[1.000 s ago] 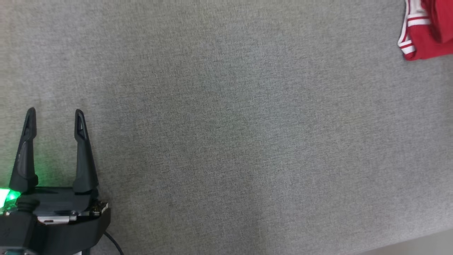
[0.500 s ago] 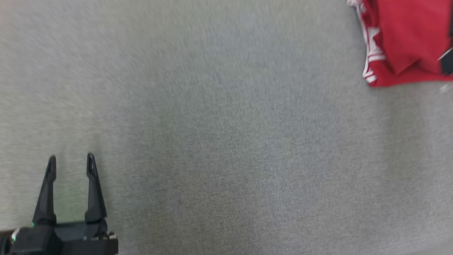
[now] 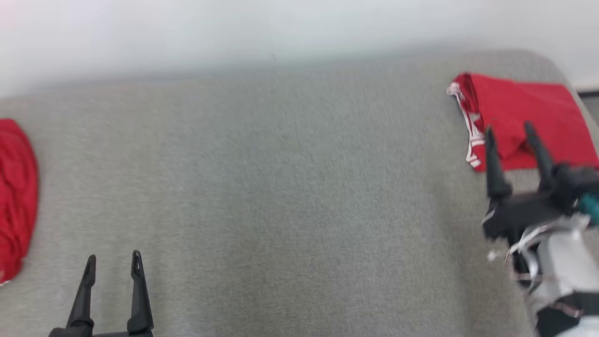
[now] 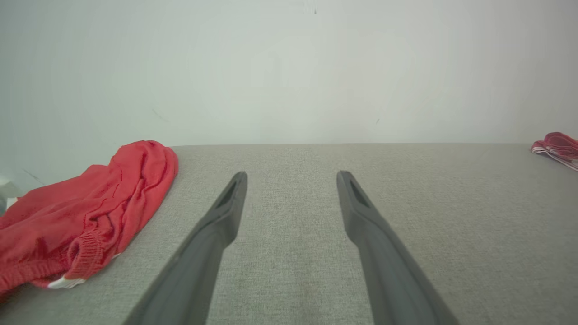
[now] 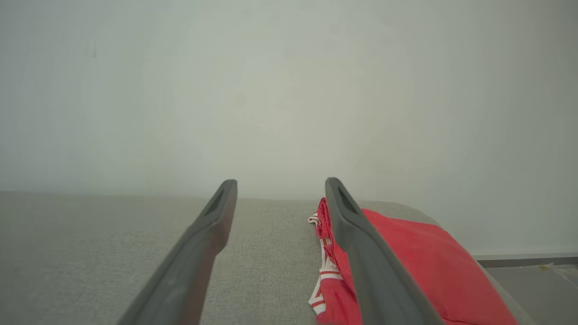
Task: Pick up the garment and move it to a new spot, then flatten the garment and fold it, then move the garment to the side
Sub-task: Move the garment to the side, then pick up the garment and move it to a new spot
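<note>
On the grey desk (image 3: 290, 187) we see a folded garment (image 3: 524, 107) right, a crumpled garment (image 3: 16, 196) left; left gripper (image 3: 112, 261) and right gripper (image 3: 510, 128) fingers spread, empty.

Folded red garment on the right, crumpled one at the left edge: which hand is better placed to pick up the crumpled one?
Left, probably. The left hand is open and empty with the crumpled red garment on its own side, while the right hand, also open, hangs by the folded red garment.
</note>
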Robot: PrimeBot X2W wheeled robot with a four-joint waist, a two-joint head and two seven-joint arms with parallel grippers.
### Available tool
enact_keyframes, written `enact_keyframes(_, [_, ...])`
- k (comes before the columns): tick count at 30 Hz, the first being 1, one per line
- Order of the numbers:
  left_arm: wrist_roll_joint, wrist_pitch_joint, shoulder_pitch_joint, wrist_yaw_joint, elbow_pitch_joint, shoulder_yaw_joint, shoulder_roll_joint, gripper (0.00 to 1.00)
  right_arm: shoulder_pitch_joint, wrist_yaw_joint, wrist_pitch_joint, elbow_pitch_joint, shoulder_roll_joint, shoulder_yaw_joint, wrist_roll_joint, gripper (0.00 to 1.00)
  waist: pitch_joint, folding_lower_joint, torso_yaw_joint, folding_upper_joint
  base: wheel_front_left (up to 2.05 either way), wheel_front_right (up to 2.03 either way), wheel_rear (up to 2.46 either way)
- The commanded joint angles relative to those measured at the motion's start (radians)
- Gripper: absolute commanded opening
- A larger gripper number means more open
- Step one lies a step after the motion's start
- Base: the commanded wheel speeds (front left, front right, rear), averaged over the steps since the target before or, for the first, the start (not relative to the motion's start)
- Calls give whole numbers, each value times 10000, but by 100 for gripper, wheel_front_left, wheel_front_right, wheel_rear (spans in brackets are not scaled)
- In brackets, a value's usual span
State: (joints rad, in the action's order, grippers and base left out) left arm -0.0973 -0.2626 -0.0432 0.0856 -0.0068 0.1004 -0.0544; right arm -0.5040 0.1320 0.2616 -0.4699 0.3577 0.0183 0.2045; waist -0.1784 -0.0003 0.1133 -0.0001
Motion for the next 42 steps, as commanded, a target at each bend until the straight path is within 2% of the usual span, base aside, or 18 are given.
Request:
enact_keyframes(1, [1, -31, -186, 10, 89, -8, 25, 100, 738, -29, 34, 367, -374, -99, -77, 100, 933, 3, -666, 1, 0, 0, 0])
enact_keyframes(7, [54, -31, -437, 44, 384, -26, 36, 100, 2581, -29, 27, 1505, -1194, -475, -174, 100, 1339, 3, -804, 1, 0, 0, 0])
enact_keyframes(22, [101, -31, -836, 155, 800, 121, 38, 100, 5390, -27, 24, 3474, -2547, -1168, -559, 100, 2094, 3, -739, 1, 0, 0, 0])
enact_keyframes(28, [208, -31, -920, 184, 1151, 90, 20, 100, 5972, -27, 24, 3391, -2823, -1130, -601, 100, 2236, 3, -739, 1, 0, 0, 0])
enact_keyframes(42, [217, -31, -878, 182, 1745, 72, -42, 100, 6168, -28, 25, 3298, -3044, -1055, -647, 100, 2353, 3, -848, 1, 0, 0, 0])
